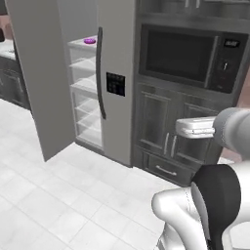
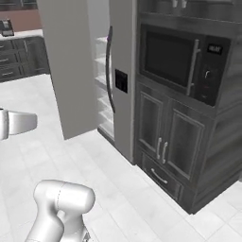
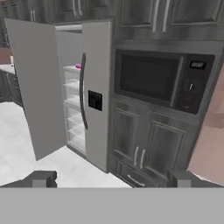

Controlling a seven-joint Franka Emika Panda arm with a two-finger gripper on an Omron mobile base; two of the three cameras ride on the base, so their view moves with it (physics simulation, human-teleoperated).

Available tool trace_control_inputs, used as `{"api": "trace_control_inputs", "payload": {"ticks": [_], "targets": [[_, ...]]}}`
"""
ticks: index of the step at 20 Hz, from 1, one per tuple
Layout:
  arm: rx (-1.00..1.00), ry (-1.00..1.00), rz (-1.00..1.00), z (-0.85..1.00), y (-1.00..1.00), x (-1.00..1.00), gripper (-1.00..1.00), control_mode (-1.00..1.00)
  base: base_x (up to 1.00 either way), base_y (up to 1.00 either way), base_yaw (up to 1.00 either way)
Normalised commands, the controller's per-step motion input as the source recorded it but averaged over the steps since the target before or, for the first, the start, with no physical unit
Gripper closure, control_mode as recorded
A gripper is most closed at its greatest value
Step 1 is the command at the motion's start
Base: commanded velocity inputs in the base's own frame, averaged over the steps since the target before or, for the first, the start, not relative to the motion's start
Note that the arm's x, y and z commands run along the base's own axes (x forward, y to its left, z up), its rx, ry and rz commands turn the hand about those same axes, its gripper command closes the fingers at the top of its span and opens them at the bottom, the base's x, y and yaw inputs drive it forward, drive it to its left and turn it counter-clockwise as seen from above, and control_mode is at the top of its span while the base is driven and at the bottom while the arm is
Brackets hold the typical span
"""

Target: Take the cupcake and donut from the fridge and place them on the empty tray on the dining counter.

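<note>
The fridge (image 1: 114, 83) stands with its left door (image 1: 36, 73) swung wide, showing the translucent white shelves (image 1: 85, 88) inside. The donut (image 1: 89, 41), with its purple-magenta icing, lies on the top shelf, near that shelf's front edge; in the hand view it shows as a small purple spot (image 3: 78, 66) at the same shelf's front edge, partly behind the dark vertical handle (image 3: 82, 92) of the shut right door. A black dispenser panel (image 1: 115, 84) sits on that right door.

To the right of the fridge a black built-in microwave (image 1: 188, 58) is set into dark grey cabinets (image 1: 166, 132), with a drawer (image 1: 166, 171) at the bottom.

The hand (image 3: 112, 179) is well apart from the fridge, out over the white tiled floor (image 1: 58, 195), and faces the seam between the shut right door and the microwave cabinets. Its two dark fingertips (image 3: 41, 178) stand wide apart at the bottom of the hand view, with nothing between them.
</note>
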Motion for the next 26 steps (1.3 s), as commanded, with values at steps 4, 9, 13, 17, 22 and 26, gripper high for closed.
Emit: {"api": "trace_control_inputs", "payload": {"ticks": [4,9,13,17,22,26], "targets": [[0.00,0.00,0.00,0.00,0.00,0.00,-1.00,1.00,1.00,0.15,0.01],[0.00,0.00,0.00,0.00,0.00,0.00,-1.00,1.00,1.00,0.61,-0.01],[0.00,0.00,0.00,0.00,0.00,0.00,-1.00,1.00,1.00,0.93,-0.13],[0.00,0.00,0.00,0.00,0.00,0.00,-1.00,1.00,1.00,0.96,-0.29],[0.00,0.00,0.00,0.00,0.00,0.00,-1.00,1.00,0.98,0.84,-0.54],[0.00,0.00,0.00,0.00,0.00,0.00,-1.00,1.00,0.60,0.94,-0.47]]}}
